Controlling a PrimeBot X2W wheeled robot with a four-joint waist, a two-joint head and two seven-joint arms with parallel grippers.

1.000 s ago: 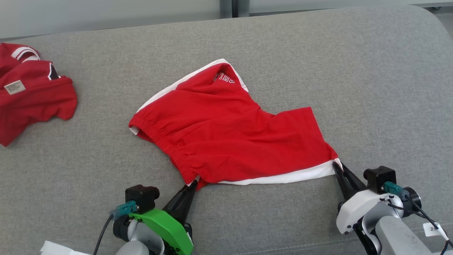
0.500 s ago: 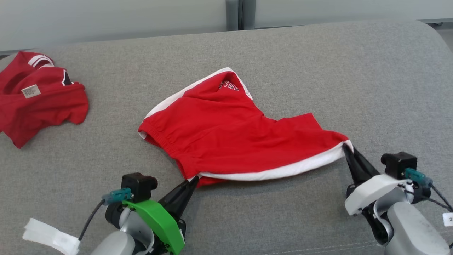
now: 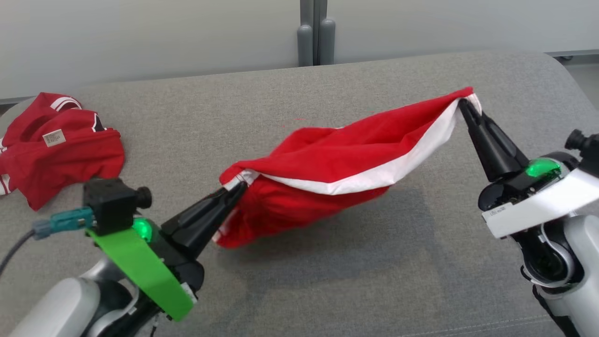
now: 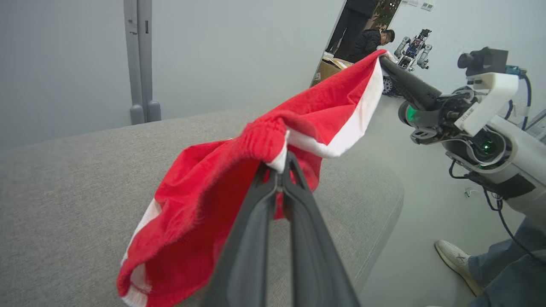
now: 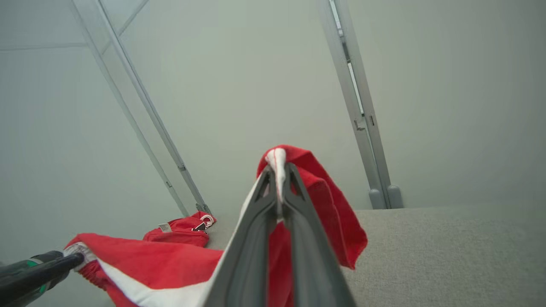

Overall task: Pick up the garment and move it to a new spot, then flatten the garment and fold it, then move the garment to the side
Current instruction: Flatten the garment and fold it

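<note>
The red shorts with a white side stripe (image 3: 337, 164) hang in the air above the grey cushion (image 3: 327, 271), stretched between both arms. My left gripper (image 3: 239, 186) is shut on the elastic waistband corner, seen up close in the left wrist view (image 4: 280, 162). My right gripper (image 3: 464, 102) is shut on the white-striped leg-hem corner, higher and further back; the right wrist view shows that pinch (image 5: 278, 168). The shorts' lower part sags between the grippers and casts a shadow on the cushion.
A second red garment with a label (image 3: 56, 145) lies crumpled at the cushion's far left. A grey post (image 3: 314, 32) stands against the wall behind. The cushion's right edge (image 4: 386, 221) drops to the floor, where a person's shoe (image 4: 456, 260) shows.
Both grippers lifted the shorts off the cushion; the right one rose highest and went back. The head camera has tilted up, shifting the whole scene.
</note>
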